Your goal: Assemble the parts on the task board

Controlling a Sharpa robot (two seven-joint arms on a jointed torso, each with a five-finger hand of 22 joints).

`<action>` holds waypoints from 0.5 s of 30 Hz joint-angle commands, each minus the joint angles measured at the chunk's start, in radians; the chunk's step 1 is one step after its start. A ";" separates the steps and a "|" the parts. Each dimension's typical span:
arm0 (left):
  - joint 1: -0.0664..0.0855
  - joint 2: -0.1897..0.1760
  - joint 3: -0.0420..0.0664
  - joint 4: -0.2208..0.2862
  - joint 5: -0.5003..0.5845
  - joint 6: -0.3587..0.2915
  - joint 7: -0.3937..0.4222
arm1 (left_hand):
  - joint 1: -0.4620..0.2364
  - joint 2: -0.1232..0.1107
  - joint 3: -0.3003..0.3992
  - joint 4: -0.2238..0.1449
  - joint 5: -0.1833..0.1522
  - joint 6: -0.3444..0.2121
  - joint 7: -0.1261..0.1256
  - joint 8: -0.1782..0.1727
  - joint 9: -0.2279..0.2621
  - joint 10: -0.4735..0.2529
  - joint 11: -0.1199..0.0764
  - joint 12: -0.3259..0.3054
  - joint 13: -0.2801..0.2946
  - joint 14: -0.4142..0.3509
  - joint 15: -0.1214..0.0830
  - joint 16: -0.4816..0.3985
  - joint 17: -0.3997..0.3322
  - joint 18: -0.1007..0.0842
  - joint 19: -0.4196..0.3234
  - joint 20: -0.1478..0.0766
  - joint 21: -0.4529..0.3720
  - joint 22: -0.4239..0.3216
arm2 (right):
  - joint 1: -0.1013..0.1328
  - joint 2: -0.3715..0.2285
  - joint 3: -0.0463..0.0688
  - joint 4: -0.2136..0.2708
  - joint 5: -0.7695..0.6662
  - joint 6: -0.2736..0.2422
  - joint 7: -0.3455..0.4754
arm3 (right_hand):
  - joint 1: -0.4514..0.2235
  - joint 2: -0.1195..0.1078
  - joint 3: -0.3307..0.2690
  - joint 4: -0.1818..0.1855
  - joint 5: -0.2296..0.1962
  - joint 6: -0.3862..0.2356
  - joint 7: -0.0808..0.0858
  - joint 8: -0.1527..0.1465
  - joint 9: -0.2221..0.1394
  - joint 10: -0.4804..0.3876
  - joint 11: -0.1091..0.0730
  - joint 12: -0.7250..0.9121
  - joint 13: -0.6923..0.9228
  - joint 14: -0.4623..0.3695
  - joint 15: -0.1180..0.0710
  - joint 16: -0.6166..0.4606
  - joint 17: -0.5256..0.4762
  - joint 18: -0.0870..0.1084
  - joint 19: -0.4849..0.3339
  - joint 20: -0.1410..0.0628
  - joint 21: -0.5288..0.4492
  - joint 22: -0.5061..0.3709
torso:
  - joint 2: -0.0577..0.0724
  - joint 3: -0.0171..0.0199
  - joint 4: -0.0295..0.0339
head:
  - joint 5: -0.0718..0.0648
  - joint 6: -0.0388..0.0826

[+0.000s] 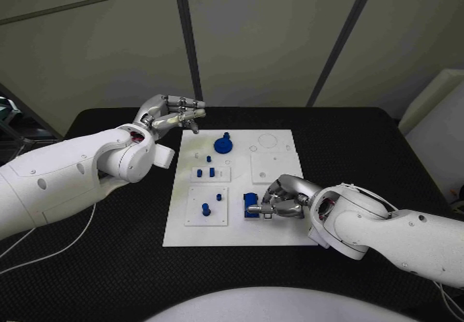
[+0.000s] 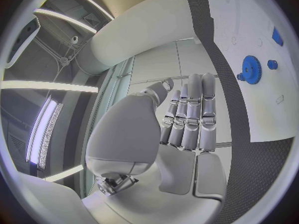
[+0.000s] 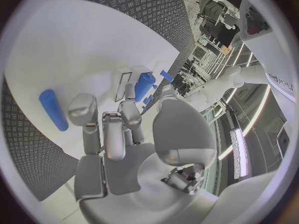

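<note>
The white task board lies mid-table. My right hand is over its near right part, and its fingers and thumb open near a blue block that stands there. In the right wrist view this blue block sits just beyond the fingertips of my right hand. A loose blue cylinder lies flat on the board beside it. My left hand hovers off the board's far left corner and holds nothing. A blue gear stands just right of it, also visible as the gear past my left hand.
Small blue pegs stand in a white holder at the board's left middle, and more pegs in the holder nearer me. A round recess and a square white plate occupy the far right of the board. Black matting surrounds it.
</note>
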 commanded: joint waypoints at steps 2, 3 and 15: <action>0.002 0.000 0.001 0.001 0.003 0.009 0.003 | 0.001 0.004 -0.004 -0.001 -0.003 -0.005 0.002 0.006 0.000 -0.007 0.002 0.006 -0.001 -0.005 0.001 -0.004 -0.001 -0.018 -0.001 0.003 -0.004 -0.001 | 0.001 0.001 0.000 0.002 -0.034 -0.008 0.001 | -0.022 -0.006 0.013 0.001 -0.017 -0.009 0.001 -0.004 0.006 -0.005 0.000 -0.005 -0.002 0.078 0.004 -0.008 0.143 0.000 -0.008 0.001 -0.005 -0.002 | -0.001 0.0003 0.0007 | 0.000 -0.001; 0.002 0.000 0.001 0.001 0.003 0.009 0.003 | 0.001 0.004 -0.004 -0.001 -0.003 -0.005 0.002 0.006 0.000 -0.007 0.002 0.006 -0.001 -0.005 0.001 -0.004 -0.001 -0.018 -0.001 0.003 -0.004 -0.001 | 0.001 0.001 0.000 0.002 -0.037 -0.008 0.001 | -0.025 -0.007 0.015 0.001 -0.019 -0.009 0.001 -0.005 0.007 -0.006 0.000 -0.006 -0.002 0.077 0.004 -0.008 0.142 0.000 -0.008 0.001 -0.006 -0.003 | -0.001 0.0004 0.0006 | 0.001 -0.001; 0.002 0.000 0.001 0.001 0.003 0.008 0.002 | 0.001 0.004 -0.004 -0.001 -0.003 -0.005 0.002 0.006 0.000 -0.007 0.002 0.006 -0.001 -0.005 0.001 -0.004 -0.001 -0.018 -0.001 0.003 -0.004 -0.001 | 0.001 -0.003 0.000 0.010 -0.073 -0.017 0.004 | 0.090 0.048 0.071 -0.037 0.057 0.004 -0.007 0.000 0.035 0.005 -0.006 0.003 0.015 0.078 -0.001 -0.009 0.143 0.000 -0.004 -0.003 -0.005 0.001 | 0.000 0.0006 -0.0003 | 0.001 0.001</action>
